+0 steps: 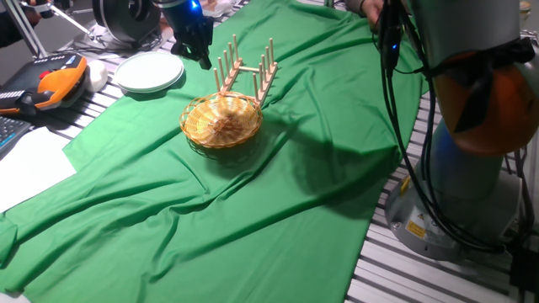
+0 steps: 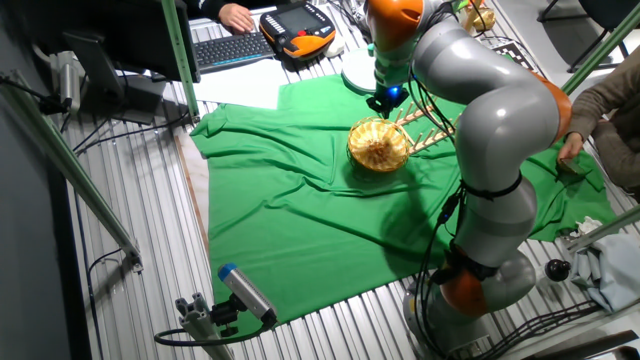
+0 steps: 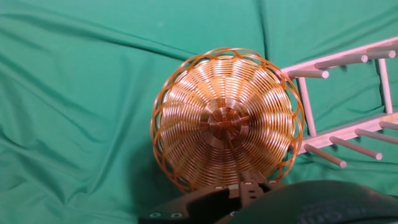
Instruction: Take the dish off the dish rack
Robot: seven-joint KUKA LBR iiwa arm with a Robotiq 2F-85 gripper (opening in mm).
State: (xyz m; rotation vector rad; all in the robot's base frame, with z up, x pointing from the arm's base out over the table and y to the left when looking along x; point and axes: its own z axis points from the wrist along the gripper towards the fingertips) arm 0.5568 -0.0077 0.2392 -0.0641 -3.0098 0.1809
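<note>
On green cloth [image 1: 278, 194]: one dish [image 1: 221, 120], one dish rack [image 1: 249, 69].

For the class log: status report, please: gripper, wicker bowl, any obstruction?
Gripper above rack end, shut. Round golden wicker bowl on green cloth, touching light wooden peg rack. Nothing obstructing.

dish [image 2: 378, 146]: wicker bowl, open side up, sits on the green cloth [image 2: 300, 200] at the near end of the dish rack
dish rack [image 2: 432, 130]: wooden pegs show just right of the dish, partly hidden by the arm; touching the dish or not, can't tell
tool [image 2: 384, 101]: dark, blue light on it, just above the dish's far rim; fingers shut
arm [image 2: 490, 120]: grey with orange joints, arcs over from a base at lower right
cloth: wrinkled, covers the middle of the slatted table [image 2: 130, 200]
background: keyboard [image 2: 228, 48] and orange pendant [image 2: 298, 27] at the far edge
</note>
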